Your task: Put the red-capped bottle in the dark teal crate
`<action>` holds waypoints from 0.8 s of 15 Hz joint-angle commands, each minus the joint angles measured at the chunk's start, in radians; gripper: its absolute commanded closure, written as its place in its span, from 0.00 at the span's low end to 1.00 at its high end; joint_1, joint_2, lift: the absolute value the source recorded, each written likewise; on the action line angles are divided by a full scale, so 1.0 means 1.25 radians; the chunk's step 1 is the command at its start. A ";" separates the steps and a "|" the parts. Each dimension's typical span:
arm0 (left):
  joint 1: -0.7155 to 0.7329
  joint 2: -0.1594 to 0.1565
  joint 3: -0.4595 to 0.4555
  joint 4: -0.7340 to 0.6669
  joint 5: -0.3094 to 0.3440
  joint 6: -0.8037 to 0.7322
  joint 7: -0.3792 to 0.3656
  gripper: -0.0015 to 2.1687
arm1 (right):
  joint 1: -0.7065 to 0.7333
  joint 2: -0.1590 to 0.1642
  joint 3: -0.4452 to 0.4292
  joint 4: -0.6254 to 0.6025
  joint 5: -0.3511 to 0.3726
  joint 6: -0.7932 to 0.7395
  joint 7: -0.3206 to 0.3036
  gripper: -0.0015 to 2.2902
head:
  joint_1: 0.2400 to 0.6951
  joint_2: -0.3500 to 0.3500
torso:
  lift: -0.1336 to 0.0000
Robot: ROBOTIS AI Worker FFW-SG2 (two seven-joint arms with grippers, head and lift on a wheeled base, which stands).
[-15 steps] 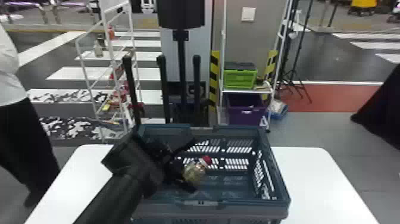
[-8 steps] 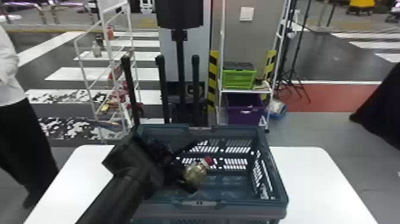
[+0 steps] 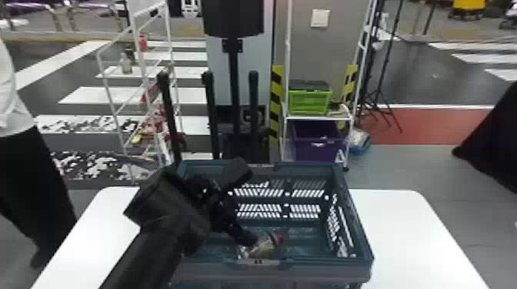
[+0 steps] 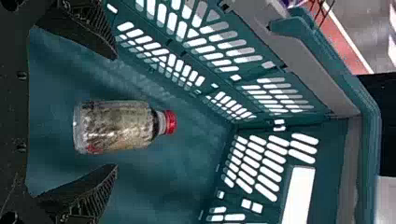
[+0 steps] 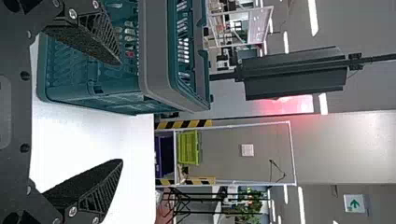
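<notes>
Two fingers stood spread on the left gripper [image 4: 116, 112]; the bottle [image 4: 123, 127] was between them, touching neither, inside the crate [image 3: 327, 267], red cap [image 4: 171, 122] pointing outward along their reach.

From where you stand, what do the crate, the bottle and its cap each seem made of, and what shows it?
The crate: moulded plastic, fairly matt, judging by its regular slots and smooth floor. The bottle: clear, glossy plastic or glass; its see-through, shiny end leaves both open. The cap: probably plastic, from its even, shiny red.
</notes>
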 commanded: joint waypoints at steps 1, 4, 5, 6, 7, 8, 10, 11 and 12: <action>0.044 -0.008 0.054 -0.120 -0.003 0.049 -0.028 0.03 | 0.003 -0.002 0.000 -0.003 0.000 -0.002 0.000 0.06 | 0.57 0.50 | 1.00; 0.107 -0.008 0.158 -0.304 0.013 0.093 -0.031 0.04 | 0.005 -0.005 0.000 -0.008 -0.001 -0.002 0.000 0.06 | 0.57 0.50 | 1.00; 0.128 -0.008 0.189 -0.368 0.021 0.123 -0.023 0.04 | 0.006 -0.006 0.000 -0.011 -0.001 -0.002 0.000 0.06 | 0.57 0.50 | 1.00; 0.159 -0.008 0.231 -0.434 0.044 0.128 -0.010 0.04 | 0.008 -0.007 0.000 -0.013 -0.001 -0.002 0.000 0.06 | 0.57 0.50 | 1.00; 0.182 -0.008 0.268 -0.486 0.078 0.140 0.002 0.04 | 0.008 -0.008 0.000 -0.015 -0.003 -0.002 0.000 0.06 | 0.57 0.50 | 1.00; 0.216 -0.008 0.308 -0.551 0.132 0.165 0.026 0.04 | 0.009 -0.011 0.000 -0.019 -0.003 -0.002 0.000 0.06 | 0.57 0.50 | 1.00; 0.295 -0.008 0.364 -0.677 0.208 0.194 0.089 0.04 | 0.010 -0.016 0.001 -0.025 -0.004 0.000 0.000 0.06 | 0.57 0.50 | 1.00; 0.338 -0.008 0.388 -0.737 0.246 0.204 0.126 0.04 | 0.011 -0.018 0.003 -0.029 -0.005 0.000 0.000 0.06 | 0.57 0.50 | 1.00; 0.388 -0.008 0.409 -0.799 0.278 0.214 0.170 0.04 | 0.013 -0.021 0.003 -0.033 -0.005 0.000 0.000 0.06 | 0.57 0.50 | 1.00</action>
